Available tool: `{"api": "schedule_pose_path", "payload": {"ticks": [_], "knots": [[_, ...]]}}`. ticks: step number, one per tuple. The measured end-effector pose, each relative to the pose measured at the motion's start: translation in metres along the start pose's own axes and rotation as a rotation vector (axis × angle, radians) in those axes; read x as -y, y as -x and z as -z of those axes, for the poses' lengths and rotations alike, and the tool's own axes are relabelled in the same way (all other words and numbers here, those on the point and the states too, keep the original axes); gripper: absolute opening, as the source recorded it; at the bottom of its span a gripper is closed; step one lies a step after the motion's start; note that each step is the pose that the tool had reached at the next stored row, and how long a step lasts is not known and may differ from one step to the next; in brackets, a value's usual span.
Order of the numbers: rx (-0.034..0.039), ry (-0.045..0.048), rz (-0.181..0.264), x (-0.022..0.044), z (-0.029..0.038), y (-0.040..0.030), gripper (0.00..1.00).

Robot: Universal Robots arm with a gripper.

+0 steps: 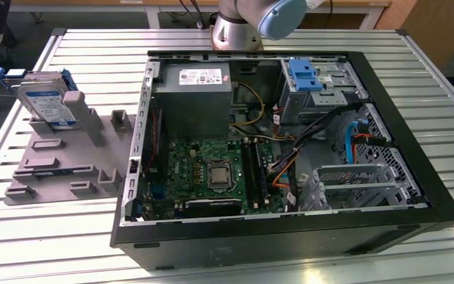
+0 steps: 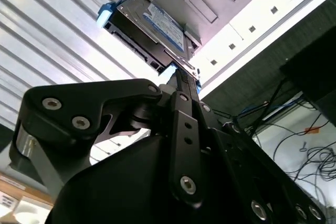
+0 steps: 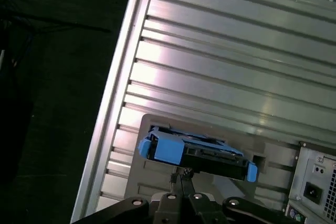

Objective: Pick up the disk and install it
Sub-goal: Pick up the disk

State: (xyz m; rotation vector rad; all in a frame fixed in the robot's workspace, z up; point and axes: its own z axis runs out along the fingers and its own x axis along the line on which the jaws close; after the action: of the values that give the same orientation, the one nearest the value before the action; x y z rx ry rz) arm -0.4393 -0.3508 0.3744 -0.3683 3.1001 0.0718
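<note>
A silver disk [image 1: 44, 100] in its blue bracket [image 1: 33, 74] stands on edge in a grey fixture [image 1: 61, 160] on a slatted metal worktop [image 1: 93, 53]. It leans back against one of the fixture's upright posts, its white-and-blue label facing out. The fixture lies at the exterior view's left, just beside an open computer case [image 1: 416, 195] that lies on its side. Inside the case are a grey power supply [image 1: 191, 94], a green motherboard [image 1: 203, 165], a bundle of coloured cables [image 1: 286, 168] and a metal drive cage [image 1: 353, 186]. A second blue bracket [image 1: 302, 74] sits in a bay at the case's far end. The base of the robot arm [image 1: 247, 23] rises from the worktop behind the case.

In both wrist views the gripper [image 3: 181, 172] [image 2: 180, 80] points at the disk [image 3: 194, 150] [image 2: 152, 24]. Its tip is near the disk's top edge, between the two blue bracket ends. The black fingers [image 3: 185, 184] appear pressed together with nothing between them, and the disk rests in the fixture, not in their grasp. The first wrist view shows the disk edge-on above the fixture's grey plate, with the ribbed worktop behind it. The second wrist view shows the label face at a slant.
</note>
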Motion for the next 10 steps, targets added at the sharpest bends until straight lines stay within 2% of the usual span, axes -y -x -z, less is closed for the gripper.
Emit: {"api": "schedule_pose_path", "payload": {"ticks": [3,8,10], "knots": [[-0.0023,-0.0007,0.043,0.0,-0.0002,0.0,0.11],[-0.0069,-0.0107,0.099,0.0001,-0.0008,0.0,0.11],[-0.0071,-0.0115,0.112,-0.0003,-0.0013,0.0,0.11]]}}
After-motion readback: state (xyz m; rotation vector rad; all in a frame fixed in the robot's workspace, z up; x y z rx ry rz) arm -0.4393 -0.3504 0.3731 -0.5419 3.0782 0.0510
